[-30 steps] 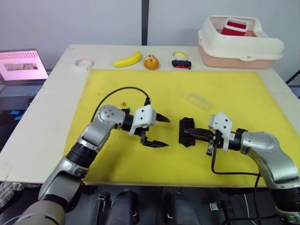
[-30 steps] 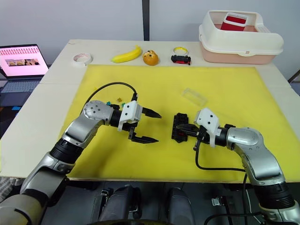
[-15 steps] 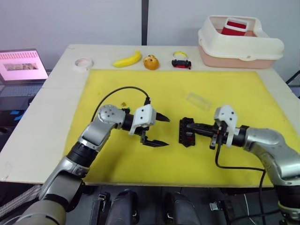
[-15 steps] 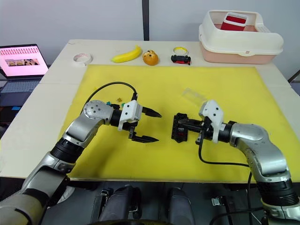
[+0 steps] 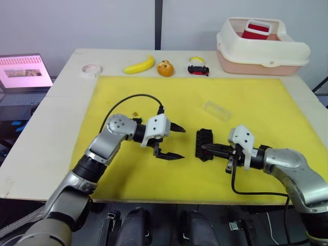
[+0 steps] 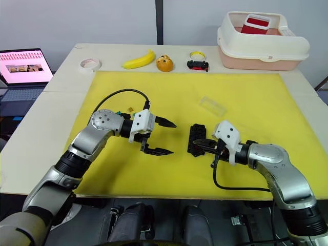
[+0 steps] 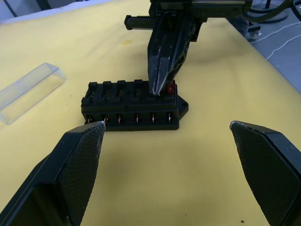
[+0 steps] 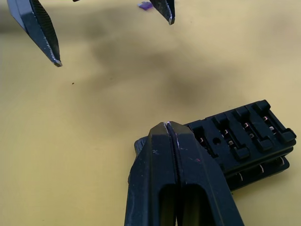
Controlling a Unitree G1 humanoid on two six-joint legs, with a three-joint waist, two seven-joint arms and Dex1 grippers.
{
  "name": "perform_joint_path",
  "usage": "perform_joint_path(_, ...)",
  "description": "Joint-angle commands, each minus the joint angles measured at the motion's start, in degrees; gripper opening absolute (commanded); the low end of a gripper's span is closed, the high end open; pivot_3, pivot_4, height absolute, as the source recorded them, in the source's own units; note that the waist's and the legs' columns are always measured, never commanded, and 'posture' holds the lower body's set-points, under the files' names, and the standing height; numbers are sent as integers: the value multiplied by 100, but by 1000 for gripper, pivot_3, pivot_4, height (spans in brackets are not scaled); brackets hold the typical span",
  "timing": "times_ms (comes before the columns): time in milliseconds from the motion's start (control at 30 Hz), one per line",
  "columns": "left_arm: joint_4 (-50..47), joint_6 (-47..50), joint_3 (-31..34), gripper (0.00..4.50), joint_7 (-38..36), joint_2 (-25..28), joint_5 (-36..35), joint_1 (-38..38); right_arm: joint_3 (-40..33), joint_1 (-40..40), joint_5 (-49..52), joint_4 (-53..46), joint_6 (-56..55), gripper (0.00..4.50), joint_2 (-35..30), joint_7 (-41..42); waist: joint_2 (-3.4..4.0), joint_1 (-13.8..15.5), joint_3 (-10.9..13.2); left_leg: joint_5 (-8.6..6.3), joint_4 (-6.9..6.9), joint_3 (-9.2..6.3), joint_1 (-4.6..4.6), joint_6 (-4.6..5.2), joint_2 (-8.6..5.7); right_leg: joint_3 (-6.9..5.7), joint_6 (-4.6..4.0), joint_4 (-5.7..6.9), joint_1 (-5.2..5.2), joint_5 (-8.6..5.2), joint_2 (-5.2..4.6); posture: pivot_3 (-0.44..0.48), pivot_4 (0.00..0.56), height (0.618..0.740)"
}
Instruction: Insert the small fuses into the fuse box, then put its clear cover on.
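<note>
The black fuse box (image 5: pixel 204 141) lies on the yellow mat (image 5: pixel 256 102) between my two grippers. My right gripper (image 5: pixel 204 147) is shut, its tip resting on the box's near end, beside a red fuse (image 7: pixel 170 86) seated in a slot. My left gripper (image 5: pixel 183 143) hovers open just left of the box, holding nothing. The clear cover (image 5: pixel 217 109) lies on the mat behind the box. Loose small fuses, one yellow (image 6: pixel 130 108) and one green (image 6: pixel 118 111), sit behind my left forearm, and a purple one (image 8: pixel 145 5) lies past the left fingertips.
A cream-white bin (image 5: pixel 262 51) holding a red object stands at the table's back right. Along the back edge are a banana (image 5: pixel 139 64), an orange toy (image 5: pixel 165 68), a toy car (image 5: pixel 198 69) and a tape roll (image 5: pixel 91 68). A laptop (image 5: pixel 23 72) sits far left.
My right gripper lifted and reached farther over the fuse box half a second ago, then came back down to the box's near end. The left arm has stayed still.
</note>
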Motion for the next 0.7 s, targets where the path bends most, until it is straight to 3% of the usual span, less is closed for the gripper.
perform_joint_path(33,-92,-132,130,4500,5,-6,17,-65,-89,21,76,-49,125,16,-48,-29,0,-2,0,0,0,0,0,0,0,0,0,0,0,0,0,0,150,740)
perform_joint_path(333,-96,-82,168,4500,53,-24,-37,-35,-691,-534,680,-82,626,16,-134,-75,0,1,0,-6,0,0,-1,10,0,0,0,0,-1,0,0,0,150,740)
perform_joint_path(700,-61,-75,183,4500,78,-25,-31,-44,82,-97,-43,67,418,16,-181,-212,1,-6,-1,-7,0,2,-1,12,0,0,0,0,-2,0,0,0,150,740)
